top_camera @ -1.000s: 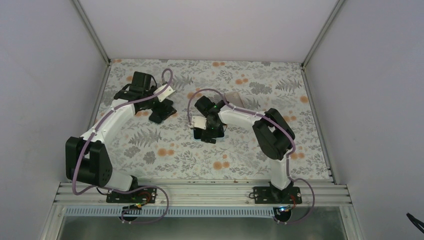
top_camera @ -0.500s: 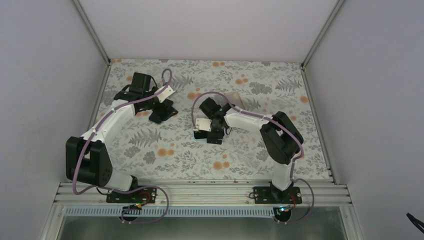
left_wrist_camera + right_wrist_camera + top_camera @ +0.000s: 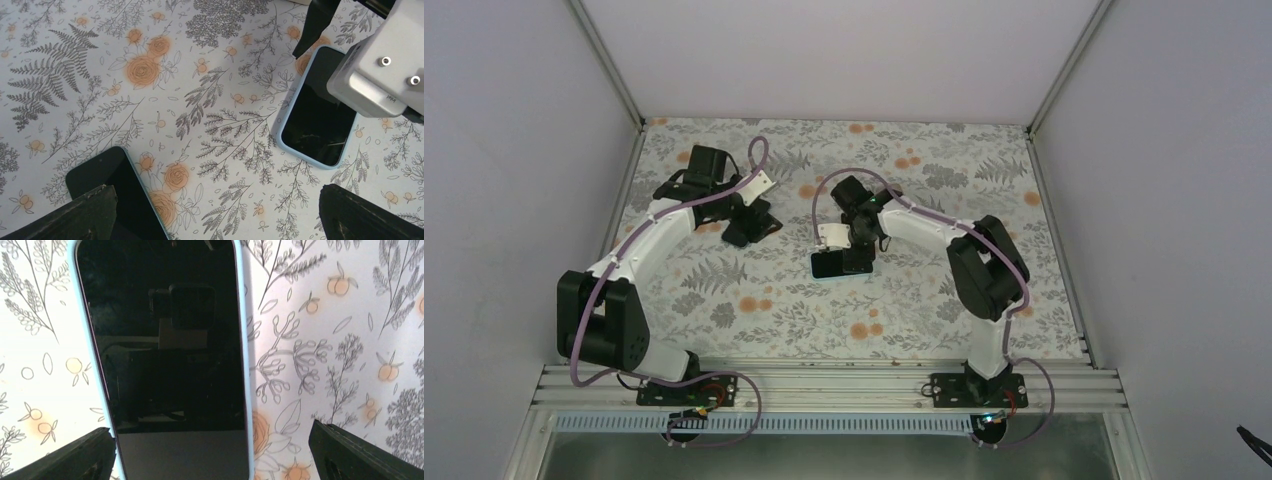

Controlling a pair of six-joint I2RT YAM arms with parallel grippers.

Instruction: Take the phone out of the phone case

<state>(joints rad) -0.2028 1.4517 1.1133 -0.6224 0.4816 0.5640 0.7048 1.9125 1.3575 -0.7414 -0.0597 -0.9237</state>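
The phone [image 3: 165, 350] lies screen up on the floral table, still inside its light blue case [image 3: 243, 340]. It also shows in the top view [image 3: 827, 265] and in the left wrist view [image 3: 317, 115]. My right gripper [image 3: 210, 460] is open and hangs over one end of the phone, with one finger on each side and neither touching it; in the top view it is at mid-table [image 3: 854, 256]. My left gripper [image 3: 215, 220] is open and empty at the far left [image 3: 752, 222], well apart from the cased phone.
A second dark flat slab with a thin light blue edge [image 3: 112, 192] lies under my left gripper's left finger [image 3: 65, 215]. A small brownish object [image 3: 890, 194] lies behind the right arm. White walls close in the table on three sides.
My right gripper has drawn back slightly toward the far side and uncovered more of the cased phone, which still lies partly under it. The left arm has not moved.
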